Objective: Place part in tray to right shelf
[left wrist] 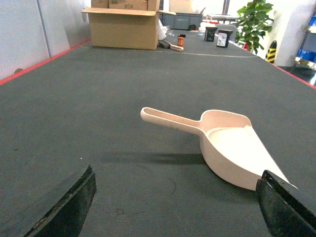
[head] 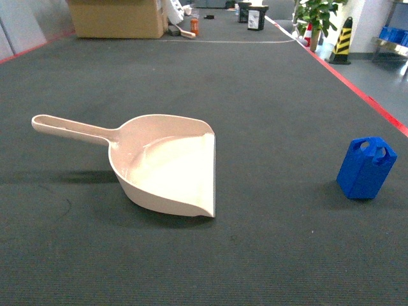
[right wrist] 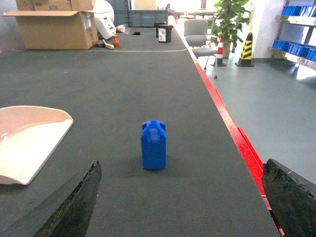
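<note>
Carpet [head: 255, 95], dark grey, fills the head view. Left of centre lies the tray [head: 167, 162], cream, its handle reaching toward the left edge and its wide flat mouth facing right. Well apart from it, near the right edge, the part [head: 366, 168] stands upright on the carpet, cut-out holes showing in its tapered top. A cardboard box [head: 118, 18] sits at the upper left, a potted plant [head: 317, 16] and a yellow-and-black cone [head: 343, 39] at the upper right. Neither arm shows here.

Left wrist view: the left gripper [left wrist: 177, 207] is spread wide, one dark finger [left wrist: 66, 207] in the lower left corner, the other in the lower right, nothing between them. The tray lies ahead, right of centre, its mouth's near corner running behind the right finger.

Right wrist view: the right gripper [right wrist: 182, 202] is likewise spread and holds nothing, fingers [right wrist: 74, 207] in both lower corners. The part stands at centre frame, ahead of the gap and clear of both fingers. The tray's mouth enters from the left edge. A red stripe [right wrist: 232, 128] borders the carpet on the right, and blue crates on a metal shelf [right wrist: 296, 49] show at the upper right.
</note>
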Tool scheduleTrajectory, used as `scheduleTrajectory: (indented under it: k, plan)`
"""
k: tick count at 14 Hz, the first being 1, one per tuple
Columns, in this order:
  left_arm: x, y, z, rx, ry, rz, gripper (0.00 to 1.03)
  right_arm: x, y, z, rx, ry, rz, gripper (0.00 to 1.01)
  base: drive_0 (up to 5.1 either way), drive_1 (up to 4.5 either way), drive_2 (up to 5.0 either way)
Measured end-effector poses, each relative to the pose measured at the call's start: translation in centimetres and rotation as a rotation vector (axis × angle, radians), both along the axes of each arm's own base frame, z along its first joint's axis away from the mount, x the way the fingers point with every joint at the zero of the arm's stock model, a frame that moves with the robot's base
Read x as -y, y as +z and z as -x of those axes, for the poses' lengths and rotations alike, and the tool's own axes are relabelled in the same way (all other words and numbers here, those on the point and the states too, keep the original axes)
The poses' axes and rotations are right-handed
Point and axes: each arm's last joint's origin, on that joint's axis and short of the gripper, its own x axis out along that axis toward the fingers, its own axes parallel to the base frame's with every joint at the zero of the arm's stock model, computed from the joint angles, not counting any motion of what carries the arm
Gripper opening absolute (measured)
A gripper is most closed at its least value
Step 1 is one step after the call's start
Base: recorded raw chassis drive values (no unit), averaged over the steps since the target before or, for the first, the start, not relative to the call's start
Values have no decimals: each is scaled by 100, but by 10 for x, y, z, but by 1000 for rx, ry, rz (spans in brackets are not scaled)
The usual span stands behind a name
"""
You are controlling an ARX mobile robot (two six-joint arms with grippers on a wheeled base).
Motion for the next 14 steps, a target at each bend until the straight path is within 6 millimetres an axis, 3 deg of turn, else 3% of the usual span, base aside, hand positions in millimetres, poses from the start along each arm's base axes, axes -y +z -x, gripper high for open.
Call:
scheduleTrajectory:
  k: [14]
  plan:
    - [0,0,0,0,0,0,98,0,0,0,0,0,0,98,0,0,0]
